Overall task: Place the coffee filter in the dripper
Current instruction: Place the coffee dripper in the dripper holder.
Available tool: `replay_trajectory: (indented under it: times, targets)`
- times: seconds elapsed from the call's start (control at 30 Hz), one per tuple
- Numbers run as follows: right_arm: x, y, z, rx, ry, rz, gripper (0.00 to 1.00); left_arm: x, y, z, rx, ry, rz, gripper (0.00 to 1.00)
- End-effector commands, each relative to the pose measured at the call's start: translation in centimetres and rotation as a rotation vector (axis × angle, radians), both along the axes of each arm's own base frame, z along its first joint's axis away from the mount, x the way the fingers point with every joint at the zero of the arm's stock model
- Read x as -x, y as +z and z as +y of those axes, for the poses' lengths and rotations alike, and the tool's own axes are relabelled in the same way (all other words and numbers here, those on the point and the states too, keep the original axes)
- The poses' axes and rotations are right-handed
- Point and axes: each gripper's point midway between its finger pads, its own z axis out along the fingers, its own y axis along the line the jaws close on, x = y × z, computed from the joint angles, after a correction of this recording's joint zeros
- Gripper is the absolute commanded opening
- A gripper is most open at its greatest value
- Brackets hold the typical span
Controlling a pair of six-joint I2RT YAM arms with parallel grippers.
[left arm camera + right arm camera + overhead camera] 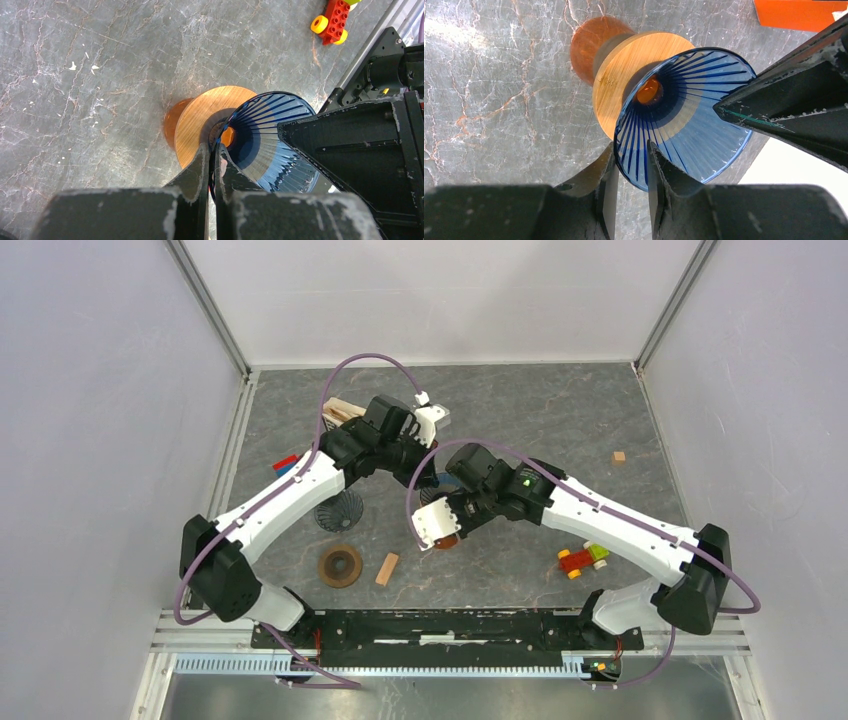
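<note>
Your left arm (pixel 300 490) and right arm (pixel 600 515) meet mid-table; the toy car (pixel 582 559) lies well apart.

Left wrist: left gripper (pixel 212 150) is clenched on the rim of the blue cone (pixel 270 135) — the wood-collared dripper, I judge — steadying it.

Right wrist: right gripper (pixel 631 150) straddles that rim, jaws apart — bare table (pixel 499 100) lies leftward.

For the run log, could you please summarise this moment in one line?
left gripper: shut on dripper rim | right gripper: straddling rim, grip unclear | dripper: empty
</note>
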Motion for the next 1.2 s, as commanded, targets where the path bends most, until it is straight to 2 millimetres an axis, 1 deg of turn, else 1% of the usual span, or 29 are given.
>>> replay_trajectory:
  times: [0.0,0.23,0.43,0.63,1.03,1.1,1.17]
  targets:
    - [-1.1,-0.2,0.2,0.018,0.003,-0.024,0.00,0.9,-2.0,0.9,-0.078,-0.024,0.055,0.02]
    - [-0.6,-1.3,0.5,0.025,0.024,0.010,0.00,1.1,-3.5,1.0,-0.098,-0.029,0.078,0.02]
    - [-0.7,-2.3,0.7,0.044,0.031,0.025,0.00,1.3,-4.7,1.3,-0.114,-0.030,0.087,0.02]
    - [-1.0,-2.4,1.0,0.046,0.035,0.027,0.00,1.5,-5.9,1.8,-0.138,-0.025,0.097,0.02]
    - [-0.6,-3.7,1.3,0.061,0.045,0.068,0.00,2.1,-7.1,2.1,-0.150,-0.033,0.110,0.02]
    - [-0.6,-3.8,1.3,0.061,0.044,0.072,0.00,2.1,-7.1,2.2,-0.148,-0.034,0.106,0.02]
    - [-0.7,-3.7,1.2,0.062,0.035,0.067,0.00,1.9,-6.6,2.1,-0.142,-0.029,0.092,0.02]
